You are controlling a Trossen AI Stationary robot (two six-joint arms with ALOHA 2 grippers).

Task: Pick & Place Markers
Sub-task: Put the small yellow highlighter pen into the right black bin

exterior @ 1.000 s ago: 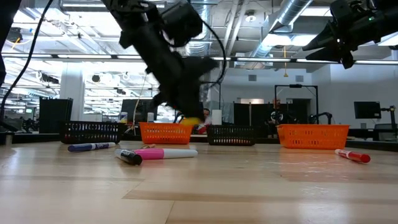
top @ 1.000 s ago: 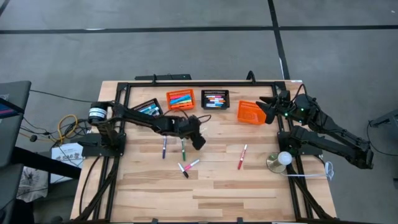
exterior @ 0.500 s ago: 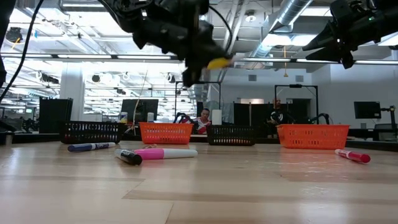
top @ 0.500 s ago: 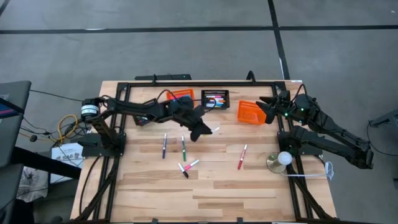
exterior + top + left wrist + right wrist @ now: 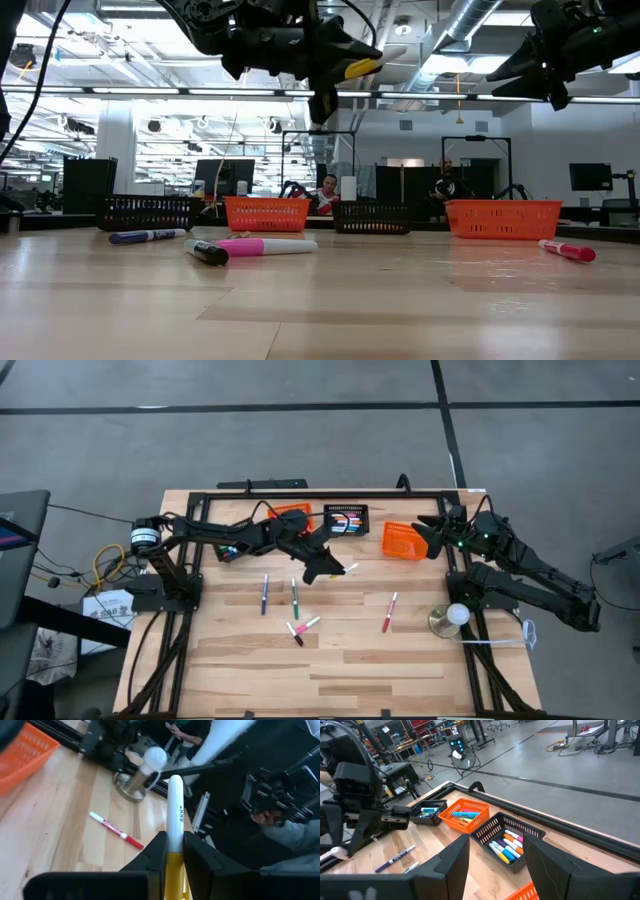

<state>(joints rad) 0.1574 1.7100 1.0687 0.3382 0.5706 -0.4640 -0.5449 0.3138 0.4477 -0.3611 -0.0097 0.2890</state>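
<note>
Your left fingers (image 5: 172, 851) hold a yellow marker (image 5: 174, 815) tightly above the desk (image 5: 330, 660), ready for the black basket (image 5: 346, 519) nearby, while your right fingers (image 5: 492, 854) wait partly open.

Marker (image 5: 174, 820) in left tool (image 5: 172, 855): yellow body, white cap. Desk (image 5: 350, 670): light wood. Baskets: orange (image 5: 403, 540), black mesh (image 5: 346, 518). Loose marker (image 5: 389, 611) red w/ white.
</note>
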